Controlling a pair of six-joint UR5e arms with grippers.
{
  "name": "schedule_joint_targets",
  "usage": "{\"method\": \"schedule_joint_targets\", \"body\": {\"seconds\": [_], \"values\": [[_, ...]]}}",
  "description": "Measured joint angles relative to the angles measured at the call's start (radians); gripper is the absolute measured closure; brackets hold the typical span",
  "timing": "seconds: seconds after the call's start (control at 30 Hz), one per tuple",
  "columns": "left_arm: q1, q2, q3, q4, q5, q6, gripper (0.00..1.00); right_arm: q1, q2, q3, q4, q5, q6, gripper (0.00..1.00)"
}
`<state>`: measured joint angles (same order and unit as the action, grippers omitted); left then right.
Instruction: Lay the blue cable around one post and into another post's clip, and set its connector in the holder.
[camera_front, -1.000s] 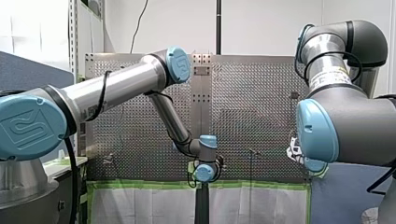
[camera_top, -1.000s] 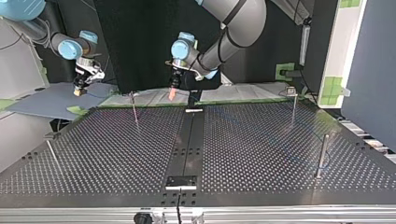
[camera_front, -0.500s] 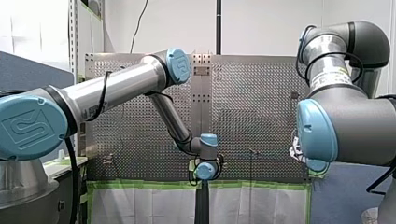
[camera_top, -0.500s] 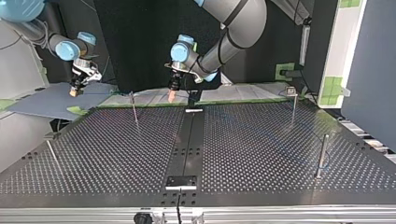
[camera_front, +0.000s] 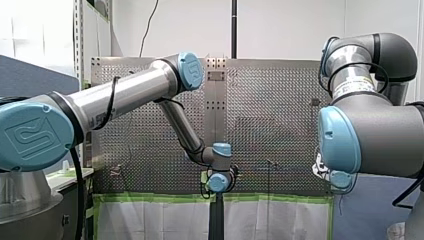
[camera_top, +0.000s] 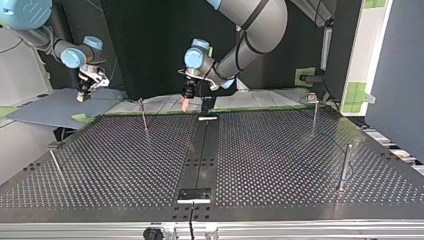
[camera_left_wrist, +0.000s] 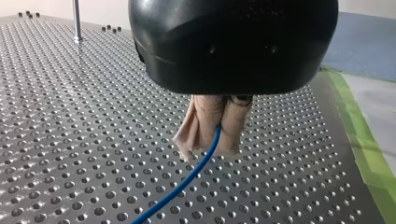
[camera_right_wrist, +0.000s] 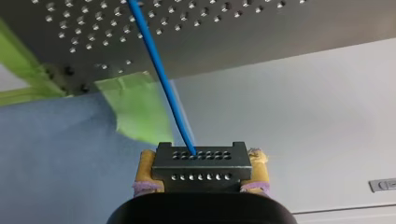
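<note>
Two grippers hang at the far edge of the perforated table (camera_top: 280, 150). My left gripper (camera_left_wrist: 210, 140) is clenched on the blue cable (camera_left_wrist: 187, 182). My right gripper (camera_right_wrist: 201, 173) grasps the black connector (camera_right_wrist: 201, 161) beyond the table's corner, above a blue mat (camera_top: 50, 110). Green tape (camera_right_wrist: 137, 109) lines the edge, and thin posts (camera_top: 344, 167) stand upright.

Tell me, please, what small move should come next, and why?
Probably carry my left gripper, its beige pads shut on the thin blue cable, toward the slim metal post; my right gripper holds the dark perforated connector off the table.
</note>
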<state>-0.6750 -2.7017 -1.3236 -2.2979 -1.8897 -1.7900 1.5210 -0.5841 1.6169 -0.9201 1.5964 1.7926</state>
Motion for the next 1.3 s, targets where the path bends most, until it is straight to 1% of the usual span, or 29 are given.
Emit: {"method": "schedule_joint_targets", "body": {"seconds": [0.07,0.27,0.4,0.5,0.7,0.73,0.77,0.8,0.83,0.87,0.9,0.93,0.97,1.0,1.03,1.07,1.1,1.3], "values": [[0.003,0.000,0.000,0.001,0.003,-0.002,1.00,0.000,0.000,-0.013,0.006,-0.004,0.000,0.93],[0.015,0.000,0.016,-0.001,0.016,-0.006,1.00,-0.002,0.000,-0.057,0.026,-0.032,0.005,0.93],[0.018,0.000,0.031,-0.008,0.020,-0.003,1.00,-0.004,0.000,-0.068,0.026,-0.065,0.014,0.93],[0.018,0.000,0.040,-0.014,0.020,0.001,1.00,-0.005,0.000,-0.071,0.017,-0.087,0.019,0.93],[0.015,0.000,0.054,-0.038,0.019,0.009,1.00,-0.006,0.000,-0.078,0.009,-0.099,0.027,0.93],[0.013,0.000,0.055,-0.041,0.019,0.010,0.98,-0.006,0.001,-0.078,0.009,-0.100,0.028,0.93],[0.012,0.000,0.055,-0.044,0.019,0.011,0.98,-0.006,0.001,-0.078,0.010,-0.100,0.028,0.93],[0.010,0.000,0.055,-0.050,0.018,0.013,0.86,-0.006,0.001,-0.079,0.011,-0.100,0.028,0.93],[0.009,0.000,0.055,-0.055,0.018,0.015,0.78,-0.006,0.001,-0.079,0.012,-0.100,0.028,0.93],[0.007,0.000,0.055,-0.062,0.018,0.018,0.78,-0.006,0.001,-0.079,0.013,-0.100,0.028,0.93],[0.005,0.000,0.055,-0.072,0.018,0.022,0.61,-0.006,0.002,-0.079,0.013,-0.100,0.028,0.93],[0.004,0.001,0.055,-0.081,0.018,0.024,0.40,-0.005,0.002,-0.079,0.014,-0.100,0.028,0.93],[0.003,0.001,0.055,-0.090,0.019,0.026,0.40,-0.004,0.003,-0.079,0.014,-0.101,0.029,0.93],[0.001,0.001,0.055,-0.101,0.022,0.028,0.26,-0.003,0.004,-0.079,0.015,-0.100,0.029,0.93],[-0.001,0.001,0.055,-0.108,0.026,0.030,0.10,-0.002,0.005,-0.079,0.015,-0.100,0.029,0.93],[-0.003,0.001,0.055,-0.116,0.031,0.033,0.10,-0.002,0.007,-0.079,0.016,-0.100,0.029,0.93],[-0.005,0.001,0.055,-0.124,0.040,0.038,0.00,-0.001,0.010,-0.079,0.017,-0.099,0.029,0.93],[-0.016,0.003,0.055,-0.139,0.092,0.076,0.00,0.000,0.032,-0.080,0.017,-0.098,0.034,0.93]]}}
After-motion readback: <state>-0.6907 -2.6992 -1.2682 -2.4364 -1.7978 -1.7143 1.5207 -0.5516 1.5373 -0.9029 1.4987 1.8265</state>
